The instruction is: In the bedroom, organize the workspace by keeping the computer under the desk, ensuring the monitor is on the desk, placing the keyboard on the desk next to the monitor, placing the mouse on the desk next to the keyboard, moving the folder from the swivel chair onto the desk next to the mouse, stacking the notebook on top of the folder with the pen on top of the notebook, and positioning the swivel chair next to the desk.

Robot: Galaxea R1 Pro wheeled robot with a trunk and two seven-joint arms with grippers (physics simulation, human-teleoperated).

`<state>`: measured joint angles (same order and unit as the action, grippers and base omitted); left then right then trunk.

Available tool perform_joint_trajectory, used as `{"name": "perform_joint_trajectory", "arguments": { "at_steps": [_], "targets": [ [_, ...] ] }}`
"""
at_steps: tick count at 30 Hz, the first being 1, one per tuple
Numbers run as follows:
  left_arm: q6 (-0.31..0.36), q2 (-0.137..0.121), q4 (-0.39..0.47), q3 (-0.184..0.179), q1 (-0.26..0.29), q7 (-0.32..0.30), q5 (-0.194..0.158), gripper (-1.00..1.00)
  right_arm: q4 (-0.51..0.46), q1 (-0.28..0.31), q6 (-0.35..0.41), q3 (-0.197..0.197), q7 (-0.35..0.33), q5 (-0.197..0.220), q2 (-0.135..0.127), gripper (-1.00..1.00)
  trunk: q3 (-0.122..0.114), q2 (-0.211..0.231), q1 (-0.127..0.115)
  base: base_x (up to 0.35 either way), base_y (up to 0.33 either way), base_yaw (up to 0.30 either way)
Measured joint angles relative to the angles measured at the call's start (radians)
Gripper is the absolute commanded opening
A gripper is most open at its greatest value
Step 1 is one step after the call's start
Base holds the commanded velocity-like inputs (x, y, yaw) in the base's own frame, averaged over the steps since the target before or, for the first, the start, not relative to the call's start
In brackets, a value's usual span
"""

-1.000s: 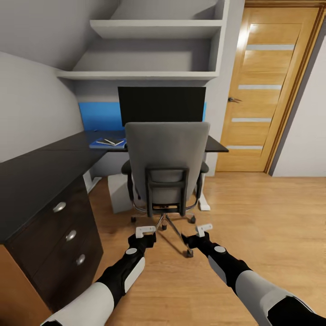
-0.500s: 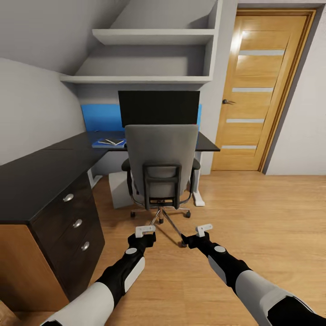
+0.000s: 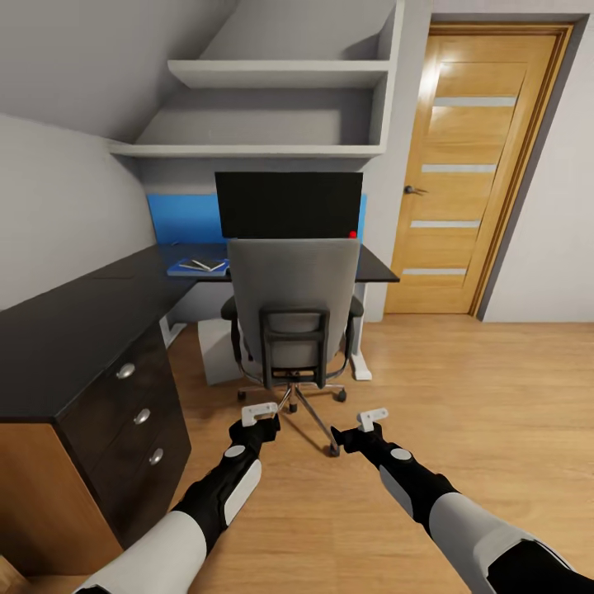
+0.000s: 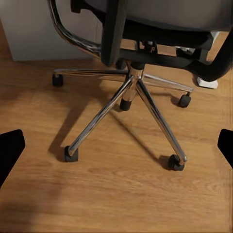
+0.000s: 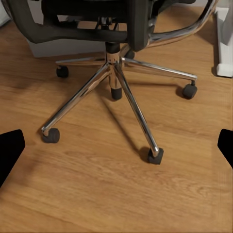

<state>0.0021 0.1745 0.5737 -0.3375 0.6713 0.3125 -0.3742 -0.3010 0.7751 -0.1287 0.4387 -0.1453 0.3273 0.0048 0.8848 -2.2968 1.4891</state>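
Now, left jaws: the left gripper point(image 3: 259, 412) hangs low over the wooden floor point(image 3: 462, 396), spread apart and holding nothing; in the left wrist view its dark fingertips point(image 4: 9, 148) stand at opposite edges with bare boards between them.
Right jaws: the right gripper point(image 3: 373, 417) is likewise parted and empty, just behind the chair's wheels.
Chair: the grey padded swivel chair with black armrests and chrome five-star base point(image 3: 293, 309) stands directly ahead, its back to the robot, tucked close against the black L-shaped counter point(image 3: 74, 313).
Handling the chair: it looks bulky but should roll easily on its castors point(image 5: 50, 135); the seat may spin, so a push on the stiff black frame at the backrest seems a safer hold than the slick chrome legs point(image 4: 102, 114).
Under the counter: a boxy light grey computer tower point(image 3: 216, 351) sits on the floor beside the chair.
On the counter: a large black flat monitor point(image 3: 289, 204) stands behind the backrest; to its left lies a flat bright blue folder point(image 3: 183, 267) with a thin dark grey notebook point(image 3: 204, 264) on it. I cannot make out a pen, keyboard or mouse.
Stage: by my reading the workspace is nearly arranged, with chair placement the matter in hand.
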Motion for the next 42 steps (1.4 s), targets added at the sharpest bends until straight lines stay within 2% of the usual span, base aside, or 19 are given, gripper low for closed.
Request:
{"name": "perform_joint_trajectory", "arguments": {
  "at_steps": [36, 42],
  "targets": [
    [0.001, 0.0, 0.001, 0.0, 0.0, -0.002, 0.001, 1.0, -0.001, 0.0, -0.003, 0.002, -0.001, -0.002, -0.001, 1.0, -0.113, 0.252, -0.138, 0.0, 0.0, 0.0],
    [0.003, 0.0, 0.001, 0.001, 0.0, -0.002, 0.0, 1.0, 0.0, 0.0, -0.033, 0.003, -0.002, -0.003, -0.001, 1.0, -0.132, 0.294, -0.161, 0.0, 0.0, 0.0]
  ]
}}
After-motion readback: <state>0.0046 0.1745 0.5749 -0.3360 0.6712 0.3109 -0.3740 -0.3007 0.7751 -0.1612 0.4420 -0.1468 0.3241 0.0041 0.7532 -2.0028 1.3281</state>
